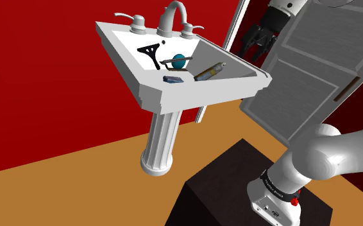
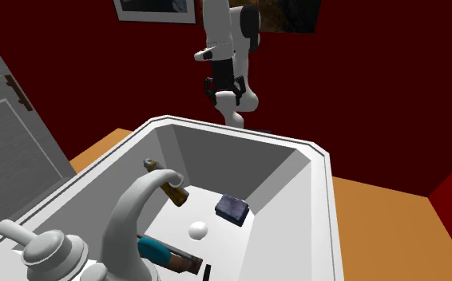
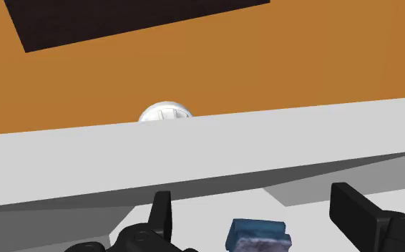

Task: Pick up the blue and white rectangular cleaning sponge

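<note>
The sponge (image 1: 173, 79), a small blue block with a pale grey face, lies in the white pedestal sink's (image 1: 199, 94) basin near its front wall. In the second exterior view the sponge (image 2: 231, 207) rests near the basin's far wall. My black gripper (image 1: 258, 42) hangs open in the air above and outside the sink's rim, on the shoulder view's right, apart from everything. In the wrist view the sponge (image 3: 260, 235) lies far below, framed between my spread fingertips (image 3: 162, 212), just past the sink rim (image 3: 194, 154). Nothing is held.
In the basin also lie a brown bottle (image 1: 209, 71), a teal-handled brush (image 1: 179, 61) and a black forked tool (image 1: 150, 51). A faucet (image 1: 172, 16) stands at the back. A grey door (image 1: 315, 64) is behind the arm. The dark stand (image 1: 238, 186) is below.
</note>
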`<action>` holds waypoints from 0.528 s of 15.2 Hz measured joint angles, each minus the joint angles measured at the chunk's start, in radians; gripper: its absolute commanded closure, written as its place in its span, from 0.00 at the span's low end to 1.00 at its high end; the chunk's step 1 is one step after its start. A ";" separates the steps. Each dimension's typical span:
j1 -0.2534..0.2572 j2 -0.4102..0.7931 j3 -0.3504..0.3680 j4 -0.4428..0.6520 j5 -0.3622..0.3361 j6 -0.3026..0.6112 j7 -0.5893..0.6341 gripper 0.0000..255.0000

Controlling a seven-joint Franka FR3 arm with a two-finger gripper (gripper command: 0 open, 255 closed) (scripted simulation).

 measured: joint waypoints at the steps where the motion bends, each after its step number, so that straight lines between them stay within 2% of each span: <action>1: 0.000 0.000 0.000 0.000 0.000 0.000 0.000 0.00; 3: 0.016 0.039 -0.024 0.008 0.002 0.025 -0.053 0.00; 8: 0.081 0.209 -0.114 0.049 0.025 0.124 -0.275 0.00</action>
